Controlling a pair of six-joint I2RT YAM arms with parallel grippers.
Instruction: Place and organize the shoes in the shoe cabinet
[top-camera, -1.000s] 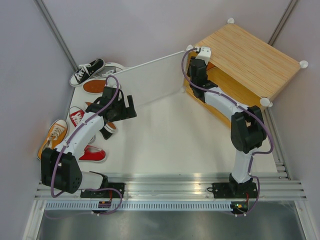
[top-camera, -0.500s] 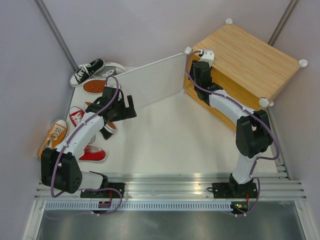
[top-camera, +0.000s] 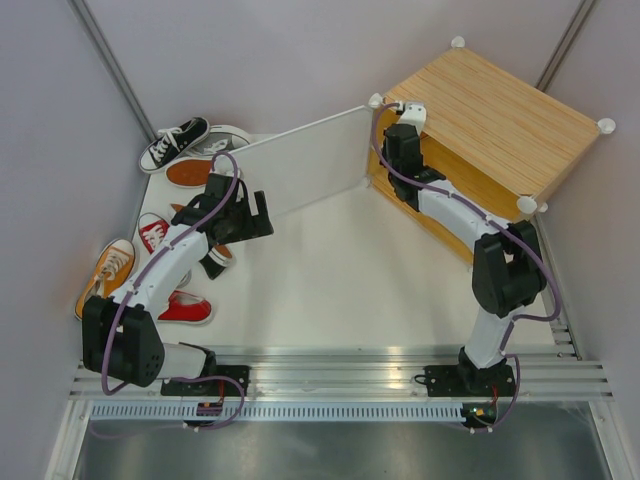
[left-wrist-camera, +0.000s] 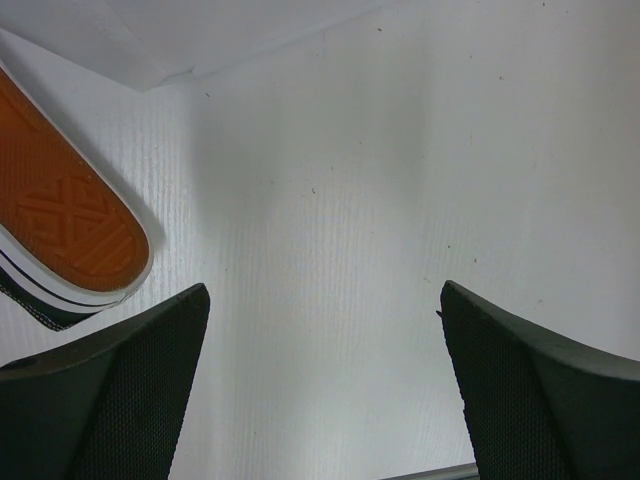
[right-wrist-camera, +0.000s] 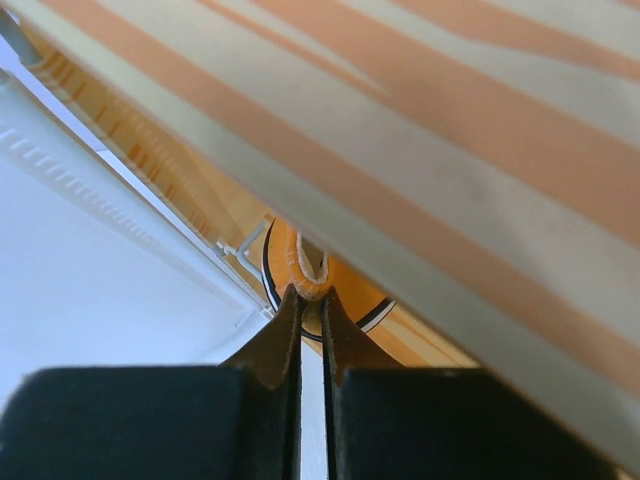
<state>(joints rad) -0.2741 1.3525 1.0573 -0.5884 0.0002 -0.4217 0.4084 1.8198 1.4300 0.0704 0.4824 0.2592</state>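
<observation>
Since a second ago the right arm's elbow has swung outward to the right, and the right gripper has gone from part-open to closed. We see no change in the left arm or the loose shoes.

Nearest us, a ribbed aluminium rail carries both bases. The table is a white, matte, finely ribbed sheet.

The left arm leans forward and left, forearm low over the loose shoes. The left gripper gapes wide and holds nothing. Its black pads show a fine mesh texture. Just to its left lies an overturned sneaker: orange-brown sole with pressed geometric tread, white rubber edge with a black stripe.

The loose shoes cluster by the left wall:
- red sneaker
- orange sneaker
- red-and-white sneaker
- half-hidden sneaker under the forearm
- black sneaker and grey sneaker, farther back

All of these lie outside the shoe cabinet.

The door panel, frosted white and flat, stands swung open between the left arm and the cabinet.

The right arm reaches far forward, elbow bent high, wrist at the cabinet's open front under the wood-grain top. Its jaws are closed, tips at the collar of an orange shoe inside. We cannot tell whether canvas is pinched, nor which shelf holds the shoe. White round knobs cap the corners.
</observation>
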